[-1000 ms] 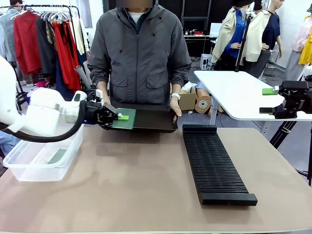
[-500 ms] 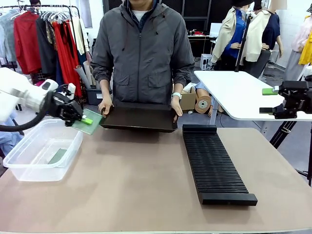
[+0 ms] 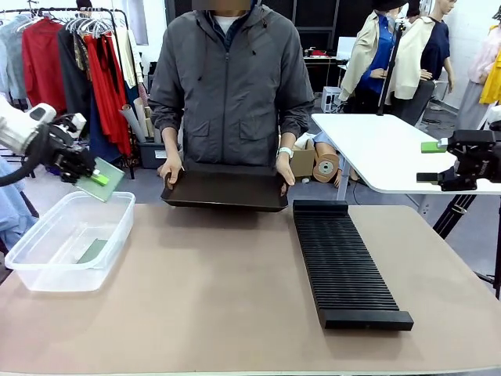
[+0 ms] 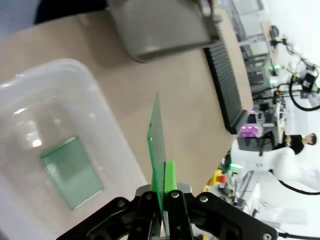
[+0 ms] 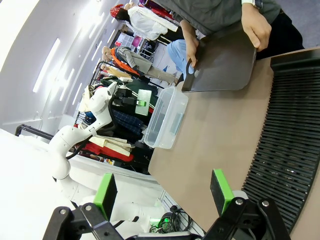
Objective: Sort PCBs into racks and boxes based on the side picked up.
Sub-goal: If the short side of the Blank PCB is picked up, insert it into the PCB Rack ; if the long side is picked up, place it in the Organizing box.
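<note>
Above the clear tub's [image 3: 70, 243] far edge now, left gripper [image 3: 92, 178], jaws clamped on a PCB [image 3: 104, 180], farther from the tray [image 3: 225, 190].

Robot lab w/ clothes racks [image 3: 78, 47], workbenches [image 3: 383, 149]

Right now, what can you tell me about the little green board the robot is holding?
The PCB is a thin, square, pale green board. The left gripper is shut on one edge, green pads on both faces. It hangs tilted in the air above the far end of the clear box, touching nothing else. Seen from the wrist it is edge-on, like a blade. Another PCB lies flat in the box.
</note>
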`<action>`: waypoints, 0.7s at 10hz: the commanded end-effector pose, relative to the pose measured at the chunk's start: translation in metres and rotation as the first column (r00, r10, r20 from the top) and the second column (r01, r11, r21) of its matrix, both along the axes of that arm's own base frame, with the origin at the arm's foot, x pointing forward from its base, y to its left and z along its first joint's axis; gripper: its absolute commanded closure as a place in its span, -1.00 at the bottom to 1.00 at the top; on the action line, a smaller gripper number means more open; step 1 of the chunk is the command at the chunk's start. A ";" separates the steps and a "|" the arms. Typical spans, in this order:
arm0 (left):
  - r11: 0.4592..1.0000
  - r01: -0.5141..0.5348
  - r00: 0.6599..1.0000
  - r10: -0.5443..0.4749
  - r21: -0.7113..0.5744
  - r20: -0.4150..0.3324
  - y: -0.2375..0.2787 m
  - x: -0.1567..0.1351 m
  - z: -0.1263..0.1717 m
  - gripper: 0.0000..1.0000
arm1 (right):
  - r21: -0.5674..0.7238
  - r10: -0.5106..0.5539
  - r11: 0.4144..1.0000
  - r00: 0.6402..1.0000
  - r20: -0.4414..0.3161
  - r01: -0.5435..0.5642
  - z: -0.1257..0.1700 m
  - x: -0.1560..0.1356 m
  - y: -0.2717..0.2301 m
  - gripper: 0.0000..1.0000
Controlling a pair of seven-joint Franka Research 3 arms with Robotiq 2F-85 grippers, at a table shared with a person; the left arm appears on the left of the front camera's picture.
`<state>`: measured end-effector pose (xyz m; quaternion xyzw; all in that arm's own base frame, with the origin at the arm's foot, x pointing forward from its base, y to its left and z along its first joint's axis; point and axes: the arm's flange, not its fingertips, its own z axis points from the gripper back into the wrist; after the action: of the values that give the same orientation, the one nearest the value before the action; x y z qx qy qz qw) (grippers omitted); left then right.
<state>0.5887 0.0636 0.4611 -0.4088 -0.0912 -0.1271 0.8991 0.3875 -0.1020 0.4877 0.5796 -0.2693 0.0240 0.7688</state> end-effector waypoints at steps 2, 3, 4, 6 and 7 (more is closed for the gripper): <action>0.990 -0.032 0.999 0.037 0.140 -0.035 0.022 -0.004 0.018 1.00 | 0.005 0.001 1.000 1.000 0.007 -0.001 0.002 0.000 0.001 -1.00; 0.982 -0.039 0.998 0.046 0.185 -0.036 0.024 -0.007 0.016 1.00 | 0.005 0.001 1.000 1.000 0.007 -0.001 0.002 0.000 0.001 -1.00; 0.977 -0.035 0.998 0.044 0.209 -0.040 0.023 -0.010 0.012 1.00 | 0.005 0.001 1.000 1.000 0.007 -0.001 0.002 0.000 0.001 -1.00; 0.975 -0.031 0.999 0.040 0.222 -0.035 0.016 -0.014 0.003 1.00 | 0.005 0.001 1.000 1.000 0.007 -0.001 0.002 0.000 0.001 -1.00; 0.974 -0.029 0.999 0.035 0.225 -0.024 0.011 -0.016 -0.001 1.00 | 0.005 0.001 1.000 1.000 0.007 -0.001 0.002 0.000 0.001 -1.00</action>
<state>0.5824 0.0833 0.4624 -0.3141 -0.0651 -0.1220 0.9393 0.3875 -0.1020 0.4877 0.5795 -0.2693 0.0240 0.7688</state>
